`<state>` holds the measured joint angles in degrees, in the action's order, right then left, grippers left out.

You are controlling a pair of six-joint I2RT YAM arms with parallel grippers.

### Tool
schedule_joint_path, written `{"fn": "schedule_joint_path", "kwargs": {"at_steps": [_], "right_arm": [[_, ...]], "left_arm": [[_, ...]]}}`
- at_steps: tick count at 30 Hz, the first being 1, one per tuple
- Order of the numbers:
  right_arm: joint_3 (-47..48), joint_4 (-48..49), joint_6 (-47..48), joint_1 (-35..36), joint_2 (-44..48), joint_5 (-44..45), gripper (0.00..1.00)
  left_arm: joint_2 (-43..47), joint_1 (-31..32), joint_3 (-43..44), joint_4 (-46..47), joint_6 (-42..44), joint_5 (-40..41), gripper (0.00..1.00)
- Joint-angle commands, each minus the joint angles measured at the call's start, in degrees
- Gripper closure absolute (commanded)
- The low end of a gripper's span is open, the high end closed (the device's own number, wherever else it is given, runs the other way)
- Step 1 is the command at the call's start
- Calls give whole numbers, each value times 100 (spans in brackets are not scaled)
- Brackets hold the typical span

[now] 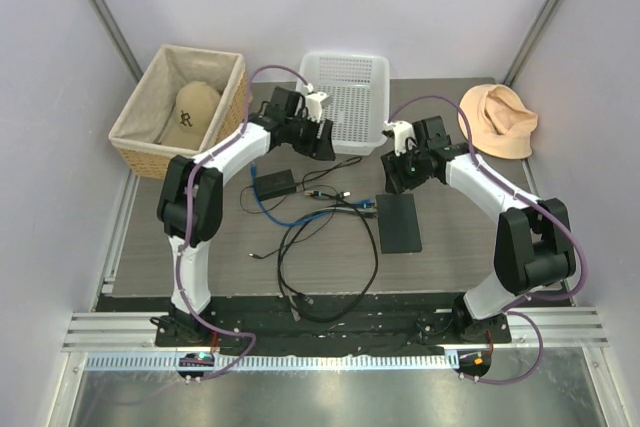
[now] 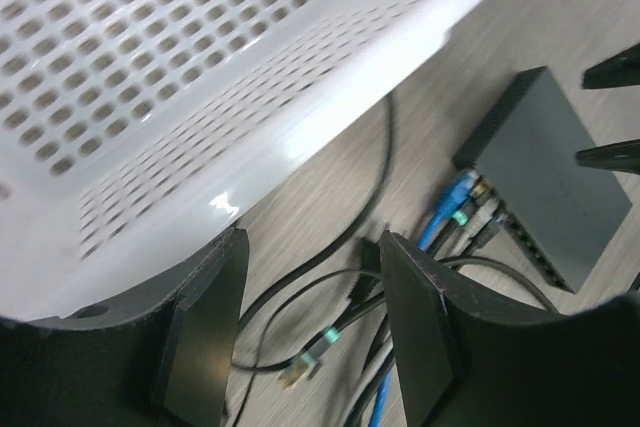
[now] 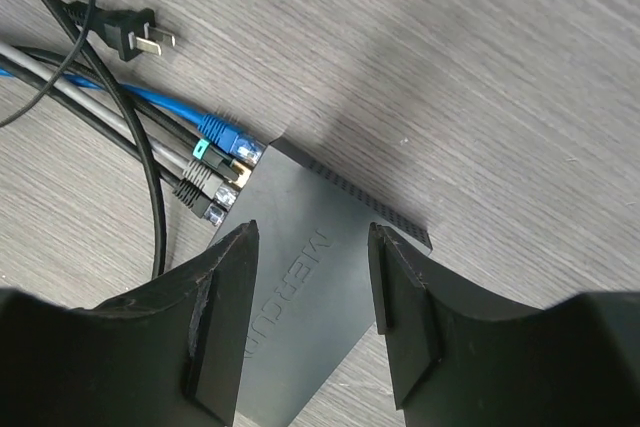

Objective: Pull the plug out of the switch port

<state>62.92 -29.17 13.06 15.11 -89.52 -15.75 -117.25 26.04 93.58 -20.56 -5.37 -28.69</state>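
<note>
Step in hand: approach only, no contact with any plug yet. The flat matte-black rectangular switch box (image 1: 401, 224) lies on the grey wood-grain table (image 1: 450, 257), right of centre and in front of the right arm. Its port-bearing narrow edge (image 2: 527, 244) faces the middle of the table. The right wrist view shows plugs seated side by side at the far corner of that edge: a blue-booted network plug (image 3: 222, 134), a black-cabled plug with a green clip (image 3: 205, 159), and at least one black plug (image 3: 198, 190) beside them. All look fully home. The right gripper (image 3: 312, 247) hovers over the plugged end of the box, fingers spread and empty, the box lid with its embossed lettering showing between them. The pads do not touch the lid. The left gripper (image 2: 312, 267) sits at the near rim of the white perforated plastic basket (image 2: 200, 97), fingers likewise spread and empty, with the plugs in sight ahead but well apart from it. A black two-prong mains plug (image 3: 135, 39) lies loose on the table. The small black adapter brick (image 1: 275, 184) sits well left of the box and is not the target. Judgement: the task does not say which plug, and the blue one at the corner is the most exposed. Next move calls for the right gripper to press down and pin the box. The left should then close on one boot only, squeezing its latch tab, and draw straight out along the cable line so the box does not slide.
</note>
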Motion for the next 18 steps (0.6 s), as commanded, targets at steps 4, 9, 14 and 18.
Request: {"fn": "schedule_joint_path", "kwargs": {"at_steps": [4,9,14,18], "right_arm": [[-280,219,-93,-44,303,-130,45],[-446,192,-145,-44,461,-333,47],[-842,140,-374,-44,523,-499,54],[-1088,157,-506,-44,540,-587,60]], "left_arm": [[544,-732,-268,176,500,111,39],[1458,-329,-1254,140,519,-1638,39],[1188,655,-1018,166,353,-1948,38],[415,1113,-473,412,19,-1483,39]]}}
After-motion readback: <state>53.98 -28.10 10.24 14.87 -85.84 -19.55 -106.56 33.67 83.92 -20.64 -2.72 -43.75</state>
